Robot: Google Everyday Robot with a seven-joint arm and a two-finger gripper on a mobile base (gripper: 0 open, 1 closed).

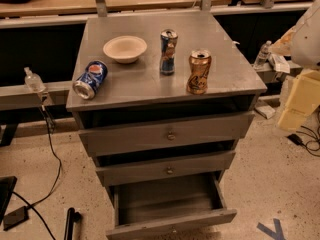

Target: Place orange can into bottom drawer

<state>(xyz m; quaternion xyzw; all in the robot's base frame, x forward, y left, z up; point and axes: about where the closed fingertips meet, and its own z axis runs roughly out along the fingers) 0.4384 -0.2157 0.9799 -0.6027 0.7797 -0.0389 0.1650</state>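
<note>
- Speckled floor, wooden benches behind; grey cabinet (225,76) at centre, four items on its top
- orange can (199,72) upright near the right front corner, beside an upright slim blue-and-silver can (168,51)
- white bowl (125,57) at back left, inside bare; Pepsi can (91,79) on its side at the left edge
- bottom drawer (167,204) pulled out, bare tray floor showing
- gripper (71,223) at the right edge, well apart from the can; open or closed cannot be told

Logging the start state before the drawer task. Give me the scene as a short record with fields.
orange can: upright on the cabinet top, front right
bottom drawer: pulled open
upper drawers: both nearly shut
slim can: upright, left of the orange can
Pepsi can: on its side, front left
bowl: back left
gripper: at the right edge
</note>
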